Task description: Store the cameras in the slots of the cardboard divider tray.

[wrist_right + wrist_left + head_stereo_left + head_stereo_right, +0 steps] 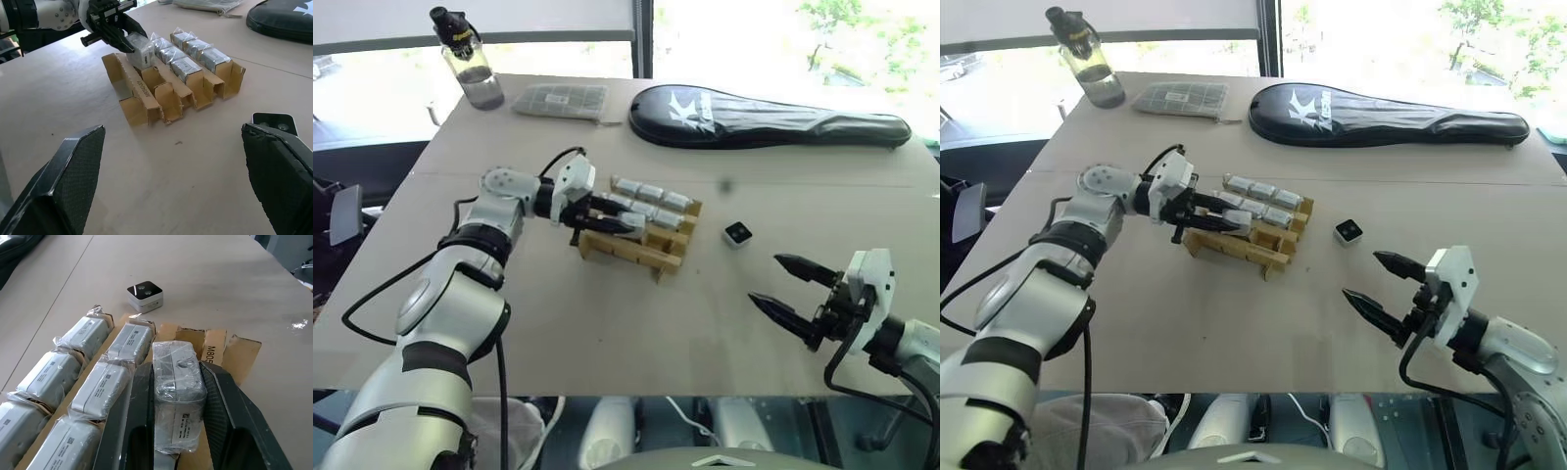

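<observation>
Left gripper is clamped on a plastic-wrapped camera over the near row of the cardboard tray, whose two far rows already hold six wrapped cameras. Just right of the tray, one bare camera lies on the table. Farther right, the right gripper hovers spread wide and empty.

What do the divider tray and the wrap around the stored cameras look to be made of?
The divider tray: tan corrugated cardboard, matte, with raw cut edges and folded flaps. The wrap on the cameras: thin clear plastic film, probably shrink-wrap, glossy, crinkled and bunched at the ends; silver-grey bodies show through.
</observation>
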Available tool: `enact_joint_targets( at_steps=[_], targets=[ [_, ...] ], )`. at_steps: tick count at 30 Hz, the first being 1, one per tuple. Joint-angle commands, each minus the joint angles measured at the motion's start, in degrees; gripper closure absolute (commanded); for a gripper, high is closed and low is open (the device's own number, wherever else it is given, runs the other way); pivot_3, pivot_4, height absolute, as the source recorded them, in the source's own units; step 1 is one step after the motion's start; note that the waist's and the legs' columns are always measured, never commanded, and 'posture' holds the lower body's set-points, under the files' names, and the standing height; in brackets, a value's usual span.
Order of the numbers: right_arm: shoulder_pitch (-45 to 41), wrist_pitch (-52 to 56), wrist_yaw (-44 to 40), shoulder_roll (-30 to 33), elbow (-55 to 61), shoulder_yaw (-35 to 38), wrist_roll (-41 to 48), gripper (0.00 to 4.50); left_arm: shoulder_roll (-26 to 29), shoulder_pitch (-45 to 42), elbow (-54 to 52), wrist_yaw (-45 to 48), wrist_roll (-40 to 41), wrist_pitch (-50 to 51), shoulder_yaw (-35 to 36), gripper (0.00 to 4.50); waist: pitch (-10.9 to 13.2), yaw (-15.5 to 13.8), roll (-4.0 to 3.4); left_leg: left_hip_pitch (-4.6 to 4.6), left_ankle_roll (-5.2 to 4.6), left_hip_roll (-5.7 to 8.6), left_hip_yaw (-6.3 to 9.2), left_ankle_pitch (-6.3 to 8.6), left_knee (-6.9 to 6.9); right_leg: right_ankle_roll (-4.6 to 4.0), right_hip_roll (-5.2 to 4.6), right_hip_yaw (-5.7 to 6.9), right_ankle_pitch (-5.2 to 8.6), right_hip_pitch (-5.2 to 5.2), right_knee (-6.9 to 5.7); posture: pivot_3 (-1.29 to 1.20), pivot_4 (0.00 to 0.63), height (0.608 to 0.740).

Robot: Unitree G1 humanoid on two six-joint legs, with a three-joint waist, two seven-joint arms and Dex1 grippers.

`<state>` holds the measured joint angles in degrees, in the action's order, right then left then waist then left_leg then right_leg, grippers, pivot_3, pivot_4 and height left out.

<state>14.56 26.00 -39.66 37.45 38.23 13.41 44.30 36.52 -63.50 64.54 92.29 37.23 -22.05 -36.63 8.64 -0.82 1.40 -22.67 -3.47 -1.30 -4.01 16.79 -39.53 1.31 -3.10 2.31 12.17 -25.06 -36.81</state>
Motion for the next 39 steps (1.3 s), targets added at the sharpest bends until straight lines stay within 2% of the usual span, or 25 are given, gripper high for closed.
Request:
enact_joint_targets(
  at_steps=[1,13,25,39],
  targets=[
    [-0.1,-1.4,0.3,-0.5,2.6,1.2,0.0,0.08,-0.5,-2.4,1.0,0.2,-0.9,-2.0,-0.3,3.75,0.0,0.0,0.0,0.0,0.0,0.0,0.0,0.0,0.0,0.0,0.0,0.0,0.0,0.0,0.0,0.0,0.15,0.74],
    [-0.7,-1.6,1.2,-2.4,3.0,0.3,-1.4,0.08,-0.8,-5.4,2.8,0.2,-4.1,-5.1,-3.7,3.75,0.0,0.0,0.0,0.0,0.0,0.0,0.0,0.0,-0.01,0.0,0.01,0.0,0.0,0.0,-0.01,0.0,0.15,0.74],
    [-0.4,-1.7,1.5,-3.2,3.7,0.8,-2.0,0.08,-3.3,-5.5,3.1,0.2,-2.2,-1.3,-0.1,3.75,0.0,0.0,0.0,-0.04,-0.02,0.01,0.01,0.01,-0.03,0.0,0.0,0.01,0.0,0.0,0.0,0.0,0.15,0.74],
    [0.0,-2.2,1.6,-3.1,3.7,1.4,-2.0,0.08,-2.5,-5.1,3.1,0.2,-2.8,3.3,-1.4,3.75,0.0,0.0,0.0,-0.04,-0.03,0.01,0.01,0.02,-0.05,0.0,0.0,0.01,0.0,0.0,0.0,0.0,0.15,0.74]
  ],
)
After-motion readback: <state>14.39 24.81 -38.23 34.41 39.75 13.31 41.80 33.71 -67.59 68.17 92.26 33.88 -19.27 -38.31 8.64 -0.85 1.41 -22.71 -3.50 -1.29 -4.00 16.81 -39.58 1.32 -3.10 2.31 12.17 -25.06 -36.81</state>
